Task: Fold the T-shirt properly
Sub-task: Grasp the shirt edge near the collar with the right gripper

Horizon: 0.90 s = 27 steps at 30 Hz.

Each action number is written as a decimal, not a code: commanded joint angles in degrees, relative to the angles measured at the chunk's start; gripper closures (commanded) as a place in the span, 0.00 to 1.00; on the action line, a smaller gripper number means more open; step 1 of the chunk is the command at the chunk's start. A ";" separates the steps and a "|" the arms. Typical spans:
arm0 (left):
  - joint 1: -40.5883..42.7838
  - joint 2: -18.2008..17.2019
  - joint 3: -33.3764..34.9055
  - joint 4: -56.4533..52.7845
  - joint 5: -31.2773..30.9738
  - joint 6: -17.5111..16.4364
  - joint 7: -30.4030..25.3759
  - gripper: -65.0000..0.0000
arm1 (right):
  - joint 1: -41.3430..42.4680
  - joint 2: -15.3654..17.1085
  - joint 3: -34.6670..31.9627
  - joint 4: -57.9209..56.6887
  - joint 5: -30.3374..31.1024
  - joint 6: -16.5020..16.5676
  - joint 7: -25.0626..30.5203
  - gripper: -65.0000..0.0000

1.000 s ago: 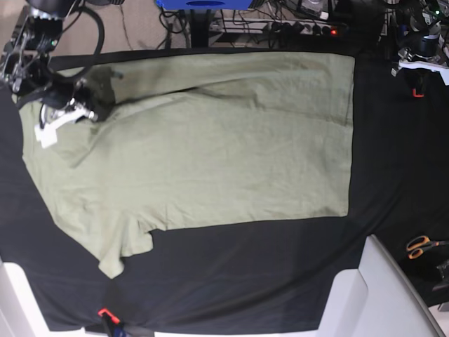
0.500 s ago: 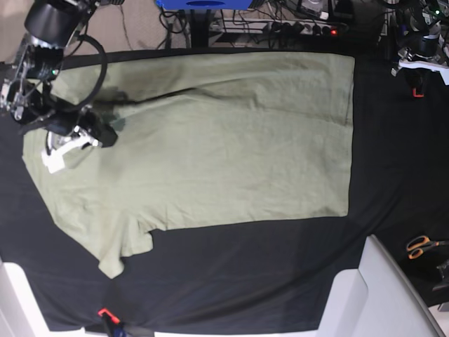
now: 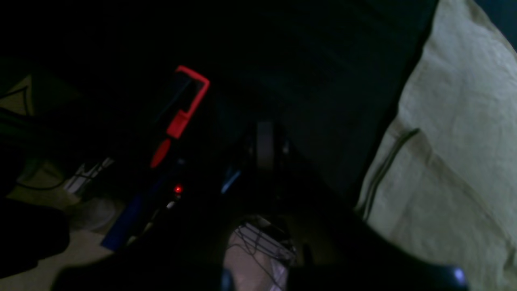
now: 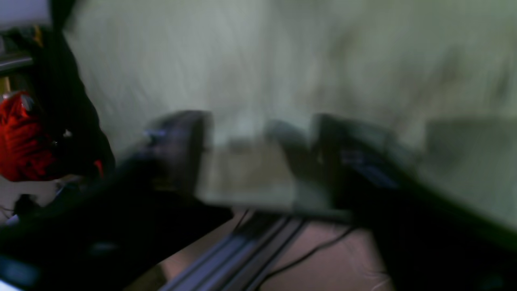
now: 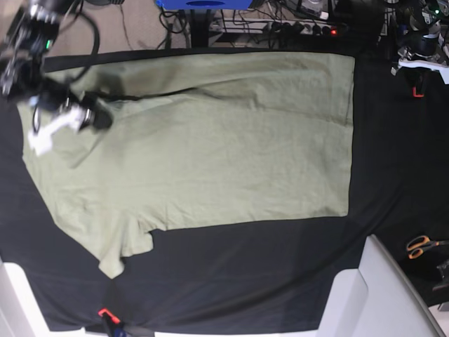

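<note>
Base view: a pale sage-green T-shirt lies spread flat on a large black cloth that covers the table; its hem runs straight along the right side and one short sleeve points toward the lower left.
T-shirt texture: soft cotton with fine wrinkles and a long crease running from the upper left toward the middle.
Right gripper: blurred, over the shirt's upper left part near the neckline; in the right wrist view its two dark fingers stand apart with pale cloth showing between them, nothing clamped.
Left gripper: at the upper right of the base view; its jaws are together, and the dim left wrist view shows only black cloth and a corner of the shirt with a stitched hem.
Edges: orange-handled scissors lie at the far right, well apart from the shirt; a red clamp sits on the cloth's lower edge.
</note>
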State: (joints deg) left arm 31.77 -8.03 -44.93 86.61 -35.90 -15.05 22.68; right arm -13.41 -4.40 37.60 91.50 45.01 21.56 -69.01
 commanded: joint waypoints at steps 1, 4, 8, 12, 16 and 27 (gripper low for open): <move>0.36 -1.07 -0.48 0.73 -0.36 -0.12 -1.27 1.00 | -0.52 0.14 1.74 1.38 1.27 0.20 0.75 0.22; 0.19 -1.07 -0.48 0.73 -0.36 -0.12 -1.27 1.00 | -2.28 -0.30 4.64 1.29 1.27 0.20 0.75 0.28; 0.10 -1.07 -0.48 0.73 -0.28 -0.12 -1.27 1.00 | -2.72 -0.12 6.57 1.20 1.01 0.20 0.75 0.32; 0.10 -1.07 -0.48 0.73 -0.28 -0.12 -1.27 1.00 | -2.37 0.05 6.57 0.41 0.92 0.20 0.84 0.31; 0.10 -1.07 -0.48 0.73 -0.28 -0.12 -1.27 1.00 | -0.88 0.58 6.48 -6.19 0.83 0.20 2.86 0.32; 0.10 -1.07 -0.48 0.73 -0.28 -0.12 -1.27 1.00 | 1.32 2.95 5.96 -12.16 0.92 0.46 6.82 0.32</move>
State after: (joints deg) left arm 31.44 -8.25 -44.93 86.61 -35.86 -15.03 22.50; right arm -12.45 -2.04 43.40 78.67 45.58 21.71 -62.61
